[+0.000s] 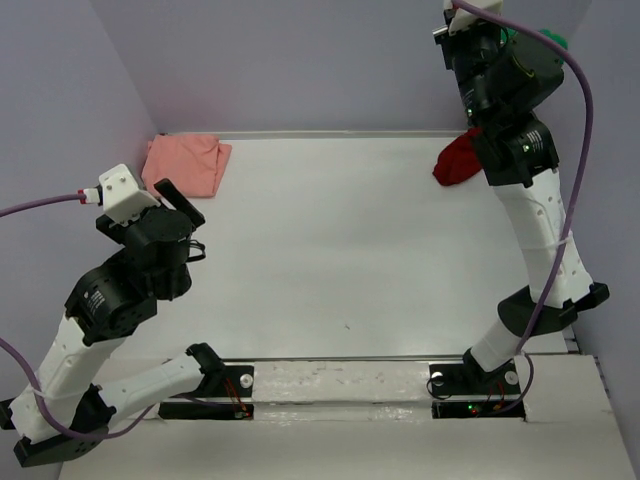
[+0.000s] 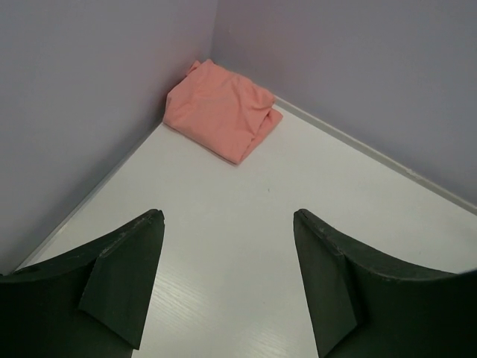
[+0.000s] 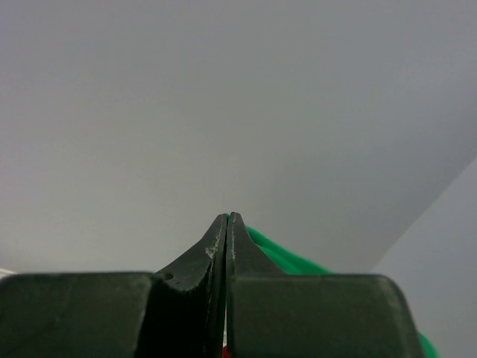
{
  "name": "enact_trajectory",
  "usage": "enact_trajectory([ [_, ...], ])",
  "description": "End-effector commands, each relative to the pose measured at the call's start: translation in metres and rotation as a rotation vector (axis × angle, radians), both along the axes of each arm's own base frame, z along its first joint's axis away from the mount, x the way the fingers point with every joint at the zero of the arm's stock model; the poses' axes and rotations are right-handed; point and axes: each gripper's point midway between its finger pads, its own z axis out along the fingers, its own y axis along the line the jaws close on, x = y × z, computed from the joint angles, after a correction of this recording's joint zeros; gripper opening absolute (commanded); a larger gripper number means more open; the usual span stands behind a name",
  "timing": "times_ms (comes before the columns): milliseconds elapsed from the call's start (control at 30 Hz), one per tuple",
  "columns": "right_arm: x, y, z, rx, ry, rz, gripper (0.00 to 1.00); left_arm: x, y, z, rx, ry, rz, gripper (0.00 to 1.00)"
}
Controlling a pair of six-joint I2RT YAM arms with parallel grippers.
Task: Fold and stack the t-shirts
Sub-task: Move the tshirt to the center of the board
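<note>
The salmon-pink t-shirt (image 1: 187, 165) (image 2: 223, 112) lies folded in the far left corner against the walls. My left gripper (image 1: 185, 203) (image 2: 227, 216) hangs open over bare table just short of it, with nothing between its fingers. My right arm is raised high at the far right. Its gripper (image 3: 226, 216) is shut, and bright green t-shirt cloth (image 3: 287, 257) (image 1: 545, 40) shows at the fingertips and drapes past the right finger. The dark red t-shirt (image 1: 458, 160) sits bunched at the far right, partly hidden behind the right arm. A sliver of red shows low between the right fingers.
Lilac walls (image 1: 300, 60) close the white table (image 1: 340, 250) in at the back and on both sides. Both arm bases are bolted to the near edge (image 1: 340, 385). A purple cable (image 1: 585, 120) loops beside the right arm.
</note>
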Motion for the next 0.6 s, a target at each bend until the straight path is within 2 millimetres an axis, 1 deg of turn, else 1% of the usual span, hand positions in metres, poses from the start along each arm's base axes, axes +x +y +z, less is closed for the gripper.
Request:
enact_trajectory([
  [0,0.008,0.036,0.002,0.039,-0.012,0.120,0.00,0.001,0.000,-0.001,-0.038,-0.029,0.008,0.80],
  [33,0.011,0.043,-0.001,0.031,-0.006,0.125,0.00,0.001,-0.001,-0.003,-0.039,-0.027,0.002,0.80],
  [67,0.020,0.056,-0.012,0.014,0.016,0.128,0.00,0.001,-0.001,-0.004,-0.040,-0.027,0.003,0.80],
  [100,0.022,0.063,-0.015,0.012,0.022,0.138,0.00,0.000,-0.001,-0.005,-0.036,-0.022,0.001,0.80],
  [133,0.025,0.065,-0.016,0.012,0.025,0.142,0.00,0.000,-0.001,-0.006,-0.038,-0.021,0.002,0.80],
  [167,0.025,0.076,-0.019,0.009,0.033,0.164,0.00,0.000,0.000,-0.006,-0.038,-0.021,0.002,0.80],
  [200,0.030,0.085,-0.026,0.003,0.045,0.175,0.00,-0.001,0.000,-0.006,-0.042,-0.023,0.003,0.80],
  [233,0.027,0.097,-0.028,-0.001,0.049,0.196,0.00,-0.001,0.001,-0.007,-0.041,-0.021,0.005,0.80],
  [300,0.027,0.107,-0.030,-0.008,0.050,0.206,0.00,-0.002,0.001,-0.008,-0.045,-0.022,0.005,0.80],
  [333,0.030,0.115,-0.036,-0.018,0.058,0.213,0.00,-0.002,0.001,-0.008,-0.046,-0.022,0.004,0.80],
  [367,0.028,0.121,-0.037,-0.021,0.061,0.223,0.00,-0.001,0.000,-0.009,-0.047,-0.021,0.001,0.80],
  [400,0.024,0.132,-0.039,-0.026,0.062,0.244,0.00,-0.001,-0.001,-0.010,-0.042,-0.016,0.000,0.80],
  [433,0.025,0.132,-0.039,-0.026,0.064,0.243,0.00,0.001,-0.003,-0.010,-0.039,-0.012,-0.003,0.80],
  [467,0.021,0.136,-0.039,-0.027,0.062,0.251,0.00,0.002,-0.004,-0.010,-0.040,-0.011,-0.006,0.80],
  [567,0.019,0.129,-0.036,-0.025,0.059,0.228,0.00,0.003,-0.006,-0.008,-0.038,-0.012,-0.013,0.80],
])
